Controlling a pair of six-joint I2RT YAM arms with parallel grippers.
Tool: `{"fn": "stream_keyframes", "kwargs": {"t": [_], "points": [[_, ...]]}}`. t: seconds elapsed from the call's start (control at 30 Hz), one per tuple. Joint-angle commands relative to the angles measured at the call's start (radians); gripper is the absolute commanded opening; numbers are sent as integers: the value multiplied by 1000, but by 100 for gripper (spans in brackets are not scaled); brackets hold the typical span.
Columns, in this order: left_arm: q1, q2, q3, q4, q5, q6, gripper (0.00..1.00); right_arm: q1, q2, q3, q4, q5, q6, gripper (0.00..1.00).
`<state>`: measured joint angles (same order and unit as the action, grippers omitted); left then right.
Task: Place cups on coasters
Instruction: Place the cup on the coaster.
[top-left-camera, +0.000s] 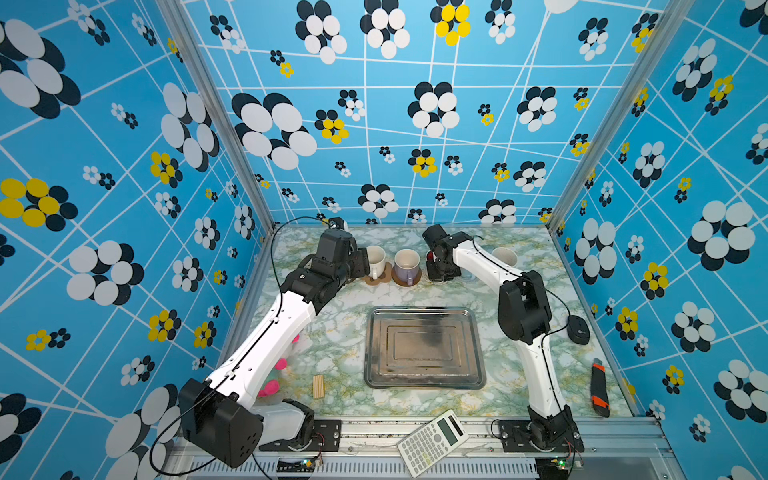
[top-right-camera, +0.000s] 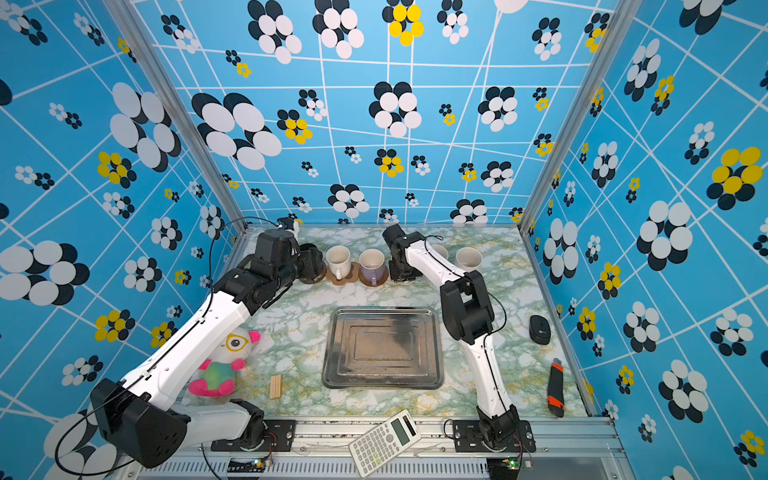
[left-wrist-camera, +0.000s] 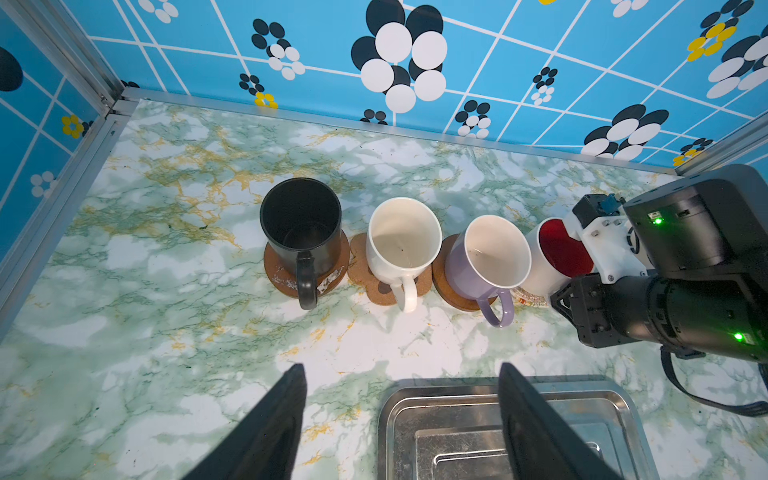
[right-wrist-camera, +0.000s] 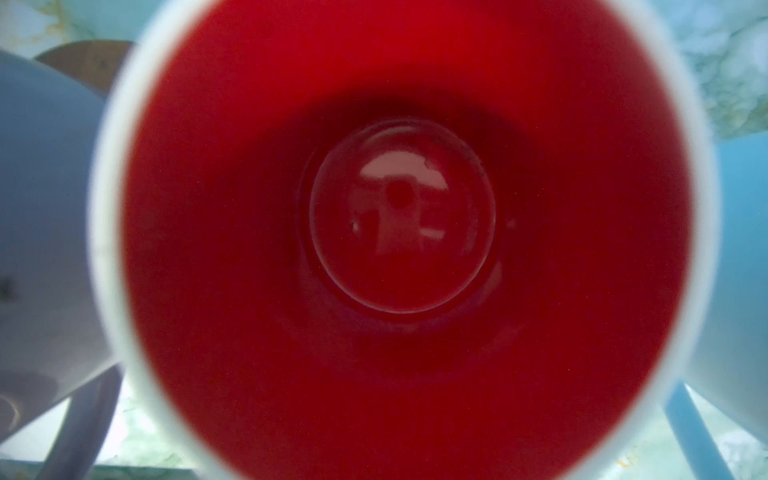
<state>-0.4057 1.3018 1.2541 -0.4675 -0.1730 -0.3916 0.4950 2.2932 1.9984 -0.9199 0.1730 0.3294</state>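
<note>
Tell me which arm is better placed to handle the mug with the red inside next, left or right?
Right. The right gripper is at the red-inside mug, and its wrist camera looks straight into it. The left gripper hangs open near the tray, apart from that mug.

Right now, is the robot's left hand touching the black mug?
Apart. The left wrist view shows the left hand open, both fingers short of the black mug, with bare table between them.
</note>
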Motion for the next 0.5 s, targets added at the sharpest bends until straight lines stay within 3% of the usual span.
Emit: {"fn": "stream_keyframes", "kwargs": {"t": [0.0, 0.47], "points": [[10, 1, 24, -13, -8, 15, 74, 3, 5, 33, 13, 5, 19, 0], [10, -19, 19, -21, -5, 8, 73, 3, -73, -32, 34, -4, 35, 31]]}}
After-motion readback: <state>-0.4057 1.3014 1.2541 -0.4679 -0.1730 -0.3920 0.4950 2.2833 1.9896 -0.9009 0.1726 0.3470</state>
